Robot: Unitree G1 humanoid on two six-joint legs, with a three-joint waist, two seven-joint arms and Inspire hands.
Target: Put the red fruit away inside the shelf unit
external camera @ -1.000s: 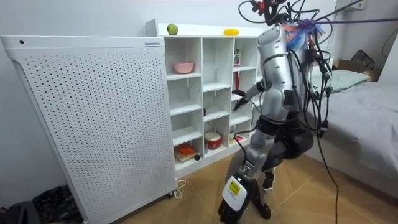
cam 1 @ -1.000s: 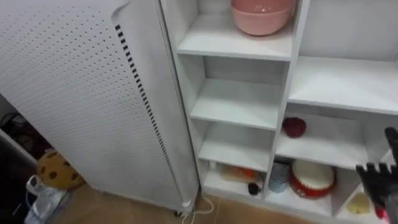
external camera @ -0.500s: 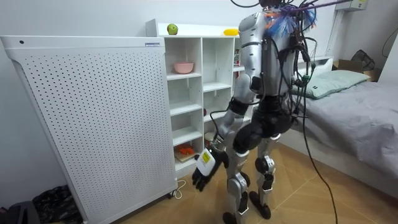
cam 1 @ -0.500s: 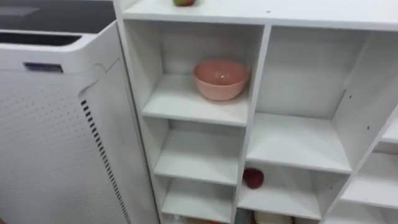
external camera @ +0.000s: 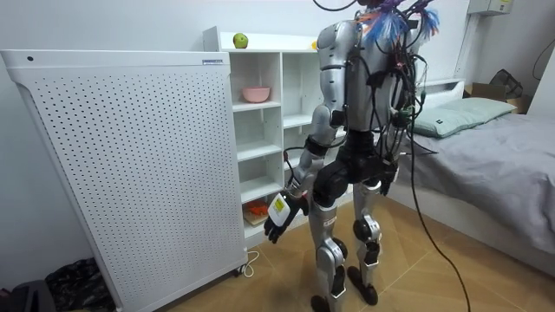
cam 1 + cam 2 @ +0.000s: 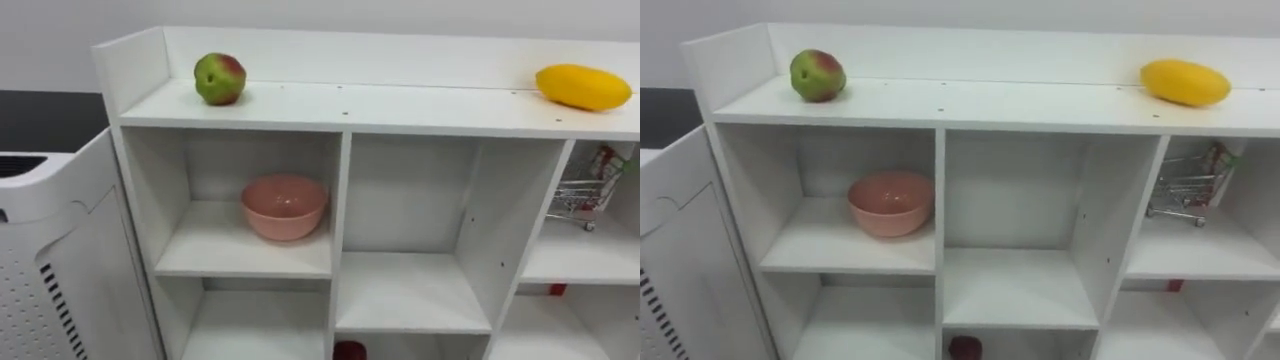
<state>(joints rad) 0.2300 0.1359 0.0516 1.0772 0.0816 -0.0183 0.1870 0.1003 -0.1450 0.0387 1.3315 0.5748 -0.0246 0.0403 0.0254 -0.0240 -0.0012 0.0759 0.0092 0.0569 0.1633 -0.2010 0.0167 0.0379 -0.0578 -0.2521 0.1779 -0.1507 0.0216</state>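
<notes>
A green-and-red apple lies at the left end of the white closet's top board. A yellow mango lies at the right end of that board. A dark red fruit peeks up from a lower middle compartment. In the room view I stand upright in front of the closet. My left hand hangs low beside my thigh, its fingers relaxed and holding nothing.
A pink bowl sits in the upper left compartment. A small wire shopping cart stands in the upper right one. A white perforated panel stands against the closet's left side. A bed is at the room view's right.
My view has risen from the middle shelves to the closet's top board. In the room view I have straightened from a bend, and my left hand has come up slightly.
</notes>
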